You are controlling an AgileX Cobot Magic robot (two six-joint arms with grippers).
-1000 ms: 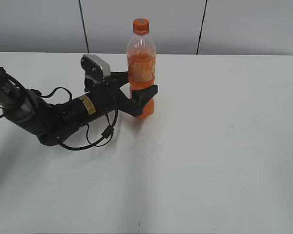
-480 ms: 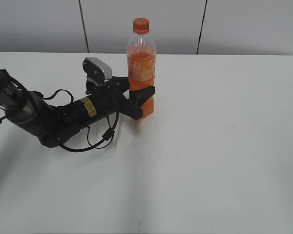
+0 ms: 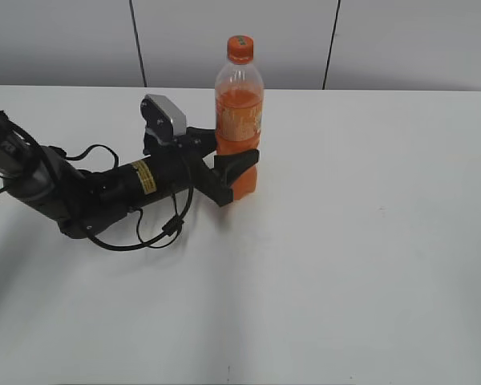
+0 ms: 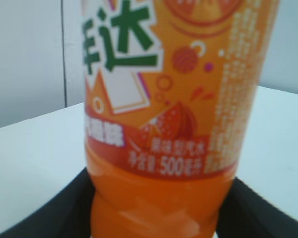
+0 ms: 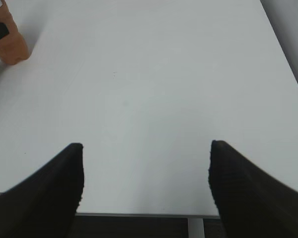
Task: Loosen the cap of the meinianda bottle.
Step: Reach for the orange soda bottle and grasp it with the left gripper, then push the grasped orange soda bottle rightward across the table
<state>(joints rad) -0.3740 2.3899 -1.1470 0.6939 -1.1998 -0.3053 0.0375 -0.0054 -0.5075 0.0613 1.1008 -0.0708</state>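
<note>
The meinianda bottle (image 3: 239, 120) stands upright on the white table, full of orange drink, with its orange cap (image 3: 240, 48) on top. My left gripper (image 3: 237, 163) is shut on the bottle's lower body, just below the orange label. In the left wrist view the bottle (image 4: 174, 99) fills the frame, with the black fingers (image 4: 161, 208) on both sides of it. My right gripper (image 5: 145, 173) is open and empty over the table's near edge, out of the exterior view. The bottle's base (image 5: 9, 44) shows at the top left of the right wrist view.
The white table (image 3: 369, 241) stretches to the right and front of the bottle. A grey panelled wall (image 3: 401, 40) stands behind it. The left arm with its cable (image 3: 104, 192) lies low across the table's left part.
The bottle, held by my left gripper, has shifted a little to the right and stands slightly lower in the view. The left arm moved with it.
</note>
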